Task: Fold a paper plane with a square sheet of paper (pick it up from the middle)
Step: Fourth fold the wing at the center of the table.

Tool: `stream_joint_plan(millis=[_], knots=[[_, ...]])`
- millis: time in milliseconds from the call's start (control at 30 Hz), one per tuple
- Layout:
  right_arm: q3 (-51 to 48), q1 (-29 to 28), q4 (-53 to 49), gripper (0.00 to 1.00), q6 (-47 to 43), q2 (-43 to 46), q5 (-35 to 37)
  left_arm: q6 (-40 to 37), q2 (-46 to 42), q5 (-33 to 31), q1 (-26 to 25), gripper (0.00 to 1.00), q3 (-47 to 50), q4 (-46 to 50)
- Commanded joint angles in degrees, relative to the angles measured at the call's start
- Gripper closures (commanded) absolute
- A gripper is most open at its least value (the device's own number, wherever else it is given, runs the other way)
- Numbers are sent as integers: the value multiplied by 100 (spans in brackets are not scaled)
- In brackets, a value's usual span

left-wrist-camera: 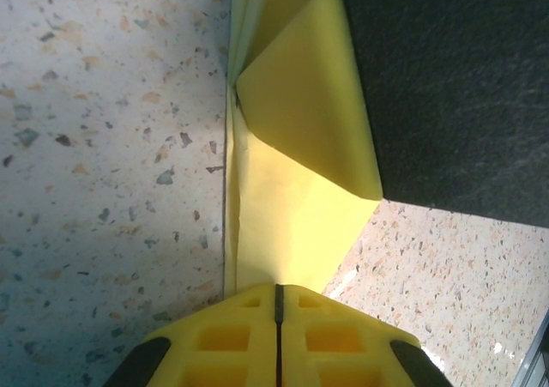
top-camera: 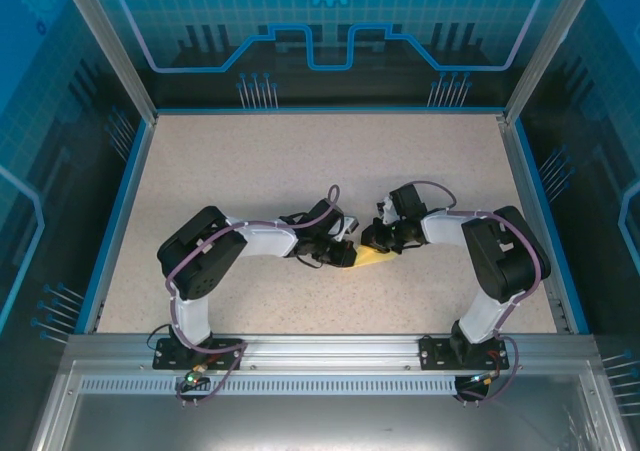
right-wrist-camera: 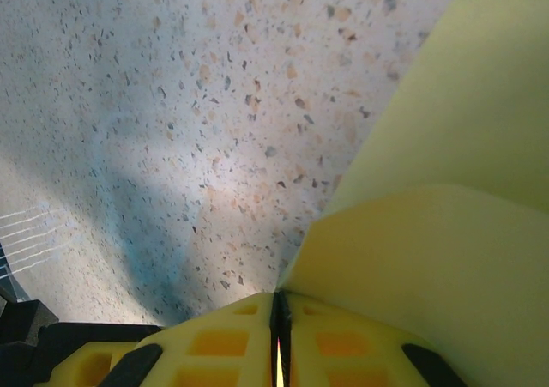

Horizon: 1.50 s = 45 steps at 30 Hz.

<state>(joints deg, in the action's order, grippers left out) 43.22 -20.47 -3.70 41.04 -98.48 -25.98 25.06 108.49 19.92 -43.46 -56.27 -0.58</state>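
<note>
The paper plane (top-camera: 372, 258) is pale-yellow paper folded into a slim pointed shape. It is held low over the table's middle between both grippers, which cover most of it. My left gripper (top-camera: 345, 254) is shut on one end. In the left wrist view its yellow jaws (left-wrist-camera: 277, 291) meet on the paper plane (left-wrist-camera: 287, 207), whose folded flap (left-wrist-camera: 313, 104) bends rightward above them. My right gripper (top-camera: 380, 239) is shut on the other end. In the right wrist view a sliver of paper sits in the seam of that gripper (right-wrist-camera: 279, 305), and the paper's layers (right-wrist-camera: 429, 258) spread right.
The speckled beige table (top-camera: 300, 161) lies inside a blue-edged enclosure with transparent walls (top-camera: 130, 161). A dark body (left-wrist-camera: 455, 78), apparently the other gripper, sits close against the paper in the left wrist view. The arm bases (top-camera: 200, 346) stand at the near edge.
</note>
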Motion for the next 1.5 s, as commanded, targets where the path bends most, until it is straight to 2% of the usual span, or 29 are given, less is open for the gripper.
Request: stream_joint_plan(millis=[0, 900, 1367, 1467], knots=[[-90, 259, -508, 87, -224, -41, 418, -216, 269, -323, -9, 94, 111, 470], [132, 1344, -419, 85, -511, -80, 277, -378, 208, -173, 48, 96, 386, 515], [-7, 1730, -86, 85, 358, -11, 225, -443, 146, -164, 71, 96, 501, 588], [-201, 1913, 321, 84, 666, -46, -5, -453, 117, -164, 76, 96, 516, 605]])
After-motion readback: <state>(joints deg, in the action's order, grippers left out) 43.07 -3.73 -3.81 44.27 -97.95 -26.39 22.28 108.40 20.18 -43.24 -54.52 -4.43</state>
